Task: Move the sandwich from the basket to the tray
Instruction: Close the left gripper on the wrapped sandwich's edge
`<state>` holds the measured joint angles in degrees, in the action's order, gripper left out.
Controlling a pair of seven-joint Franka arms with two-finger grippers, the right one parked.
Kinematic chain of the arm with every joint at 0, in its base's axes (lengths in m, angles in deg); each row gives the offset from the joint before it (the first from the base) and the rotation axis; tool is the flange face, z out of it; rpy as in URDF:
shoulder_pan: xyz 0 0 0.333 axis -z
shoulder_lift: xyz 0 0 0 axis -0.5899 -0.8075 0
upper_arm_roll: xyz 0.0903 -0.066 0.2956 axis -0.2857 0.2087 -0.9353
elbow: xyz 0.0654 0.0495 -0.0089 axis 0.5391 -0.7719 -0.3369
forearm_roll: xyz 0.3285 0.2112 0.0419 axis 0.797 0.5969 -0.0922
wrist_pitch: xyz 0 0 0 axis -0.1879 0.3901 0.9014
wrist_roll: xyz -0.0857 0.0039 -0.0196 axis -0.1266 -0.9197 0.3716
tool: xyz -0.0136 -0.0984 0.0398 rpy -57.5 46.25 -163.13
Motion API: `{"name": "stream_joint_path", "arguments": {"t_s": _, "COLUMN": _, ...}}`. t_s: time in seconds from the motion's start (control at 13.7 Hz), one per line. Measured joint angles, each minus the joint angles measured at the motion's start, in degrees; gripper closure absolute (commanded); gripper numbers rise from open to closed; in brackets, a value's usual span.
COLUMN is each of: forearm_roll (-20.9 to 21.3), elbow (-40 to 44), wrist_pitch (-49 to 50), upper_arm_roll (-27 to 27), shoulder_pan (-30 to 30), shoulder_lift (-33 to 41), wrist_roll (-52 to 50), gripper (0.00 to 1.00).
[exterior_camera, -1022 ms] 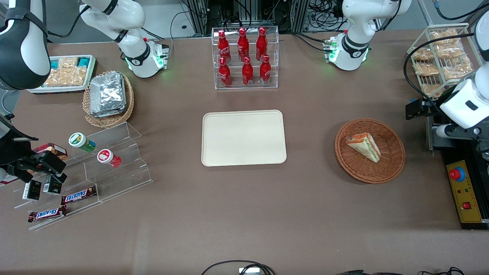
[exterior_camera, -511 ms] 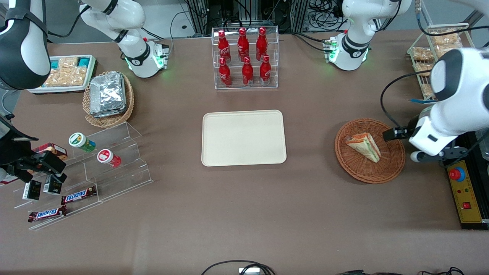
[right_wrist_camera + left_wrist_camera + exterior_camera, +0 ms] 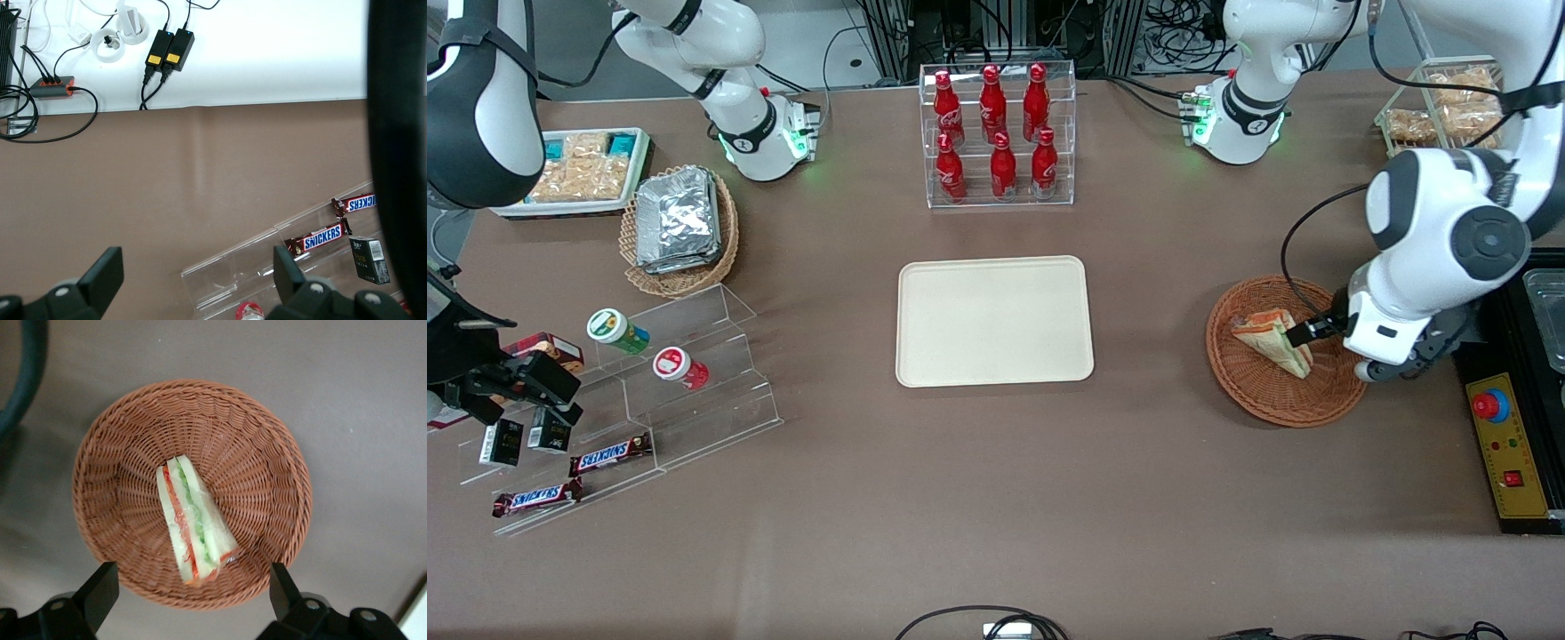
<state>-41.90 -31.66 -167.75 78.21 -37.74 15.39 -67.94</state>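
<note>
The brown surface (image 3: 996,498) carries everything. Since a second ago the working arm has swung in from the right edge of the frame, where it hung clear of the basket, and now reaches over it; the approach looks nearly finished, with the descent and grasp yet to come.

The cream tray (image 3: 994,321) lies bare at centre frame, one of its kind. The reddish wicker basket (image 3: 1286,351) sits at centre right, well apart from the tray, unmoved over that second. One sandwich (image 3: 1272,340) lies in it, cut edge up, the single wedge to be carried over.

The hand (image 3: 193,587) hovers above the basket, released and spread wide: in the wrist view its two fingers (image 3: 100,590) straddle the basket with the sandwich between them, touching nothing.

Elsewhere, upper centre, a clear rack holds six red bottles (image 3: 996,129). At upper left a tan basket holds a stack of foil packets (image 3: 678,218). On the clear stepped stand at lower left I count two round tubs (image 3: 645,347) and two Snickers bars (image 3: 574,480).
</note>
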Motion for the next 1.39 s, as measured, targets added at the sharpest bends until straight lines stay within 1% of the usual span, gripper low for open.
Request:
{"name": "stream_joint_path", "arguments": {"t_s": 0.22, "forearm_roll": 0.01, "elbow": -6.90, "wrist_pitch": -7.72, "upper_arm_roll": 0.00, "shoulder_pan": 0.01, "shoulder_lift": 0.95, "wrist_roll": -7.11, "gripper": 0.00}}
{"name": "stream_joint_path", "arguments": {"t_s": 0.58, "forearm_roll": 0.01, "elbow": -15.65, "wrist_pitch": -20.22, "upper_arm_roll": -0.07, "shoulder_pan": 0.00, "shoulder_lift": 1.22, "wrist_roll": -13.30, "gripper": 0.00}}
{"name": "stream_joint_path", "arguments": {"t_s": 1.02, "forearm_roll": 0.01, "elbow": -22.30, "wrist_pitch": -30.42, "upper_arm_roll": -0.27, "shoulder_pan": 0.00, "shoulder_lift": 0.87, "wrist_roll": -16.73, "gripper": 0.00}}
{"name": "stream_joint_path", "arguments": {"t_s": 1.24, "forearm_roll": 0.01, "elbow": -23.22, "wrist_pitch": -32.77, "upper_arm_roll": -0.36, "shoulder_pan": 0.00, "shoulder_lift": -0.75, "wrist_roll": -18.10, "gripper": 0.00}}
{"name": "stream_joint_path", "arguments": {"t_s": 1.31, "forearm_roll": 0.01, "elbow": -23.22, "wrist_pitch": -33.05, "upper_arm_roll": -0.40, "shoulder_pan": -0.01, "shoulder_lift": -1.24, "wrist_roll": -18.38, "gripper": 0.03}}
{"name": "stream_joint_path", "arguments": {"t_s": 1.39, "forearm_roll": -0.01, "elbow": -23.22, "wrist_pitch": -33.34, "upper_arm_roll": -0.43, "shoulder_pan": -0.02, "shoulder_lift": -1.66, "wrist_roll": -18.88, "gripper": 0.09}}
